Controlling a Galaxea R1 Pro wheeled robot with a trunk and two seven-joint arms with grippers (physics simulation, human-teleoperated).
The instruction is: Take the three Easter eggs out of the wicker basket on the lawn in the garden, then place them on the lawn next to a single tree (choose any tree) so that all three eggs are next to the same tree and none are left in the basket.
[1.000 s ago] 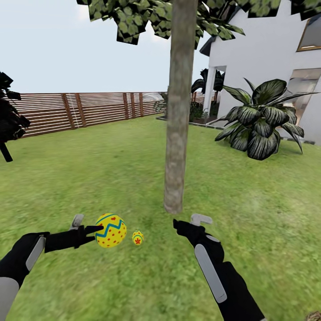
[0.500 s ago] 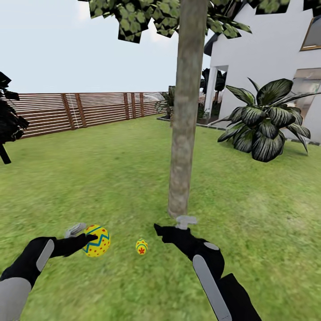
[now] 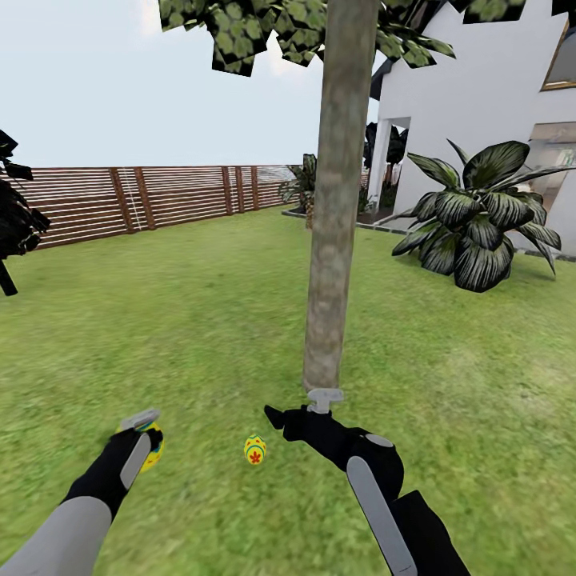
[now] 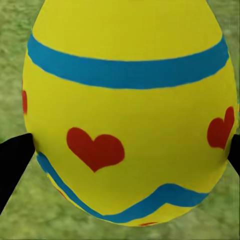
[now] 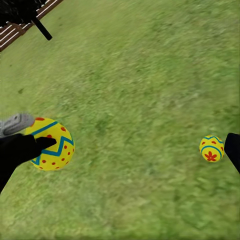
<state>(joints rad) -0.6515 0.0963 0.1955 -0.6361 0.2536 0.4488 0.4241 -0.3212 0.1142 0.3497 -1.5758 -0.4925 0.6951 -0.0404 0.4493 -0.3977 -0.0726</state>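
The left gripper [image 3: 142, 436] was closed on an Easter egg [image 4: 127, 107], its dark fingertips [image 4: 15, 155] pressed against the shell on either side, and it hung low over the lawn [image 3: 200, 320], apparently so the egg could be set down gently rather than dropped. A second egg [image 3: 254, 449] lay on the grass, near the foot of the tree [image 3: 332, 240], which suits the plan of gathering all three beside one trunk. The right gripper [image 3: 292, 412] hovered between that egg and the trunk; it held nothing, with its two dark fingers showing apart, so it looked open, though the angle makes the gap hard to judge.

In the head view the held egg was mostly hidden behind the left gripper, only a yellow edge showing. The wrist view cropped its top. From these pictures I could not say where the third egg or the wicker basket was.
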